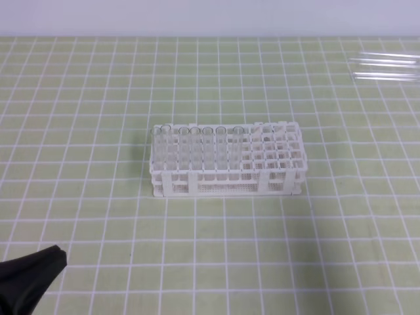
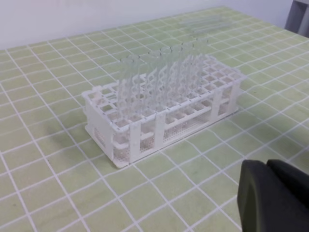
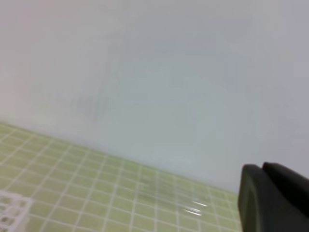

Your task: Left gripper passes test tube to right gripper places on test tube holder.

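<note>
Seeing the left claw [image 1: 33, 275] sitting at the near-left corner of the worktop [image 1: 79, 216], only a black sliver in view; I am not able to tell how far it is open, and nothing is showing in it. The test tube holder [image 1: 226, 167] is standing mid-worktop, with clear tubes [image 1: 197, 141] standing upright in its left half. Loose test tubes [image 1: 387, 67] are lying flat at the far right, well apart from the holder. The right claw [image 3: 273, 198] is showing only in its own wrist view, black edge at lower right; I cannot tell its opening either.
</note>
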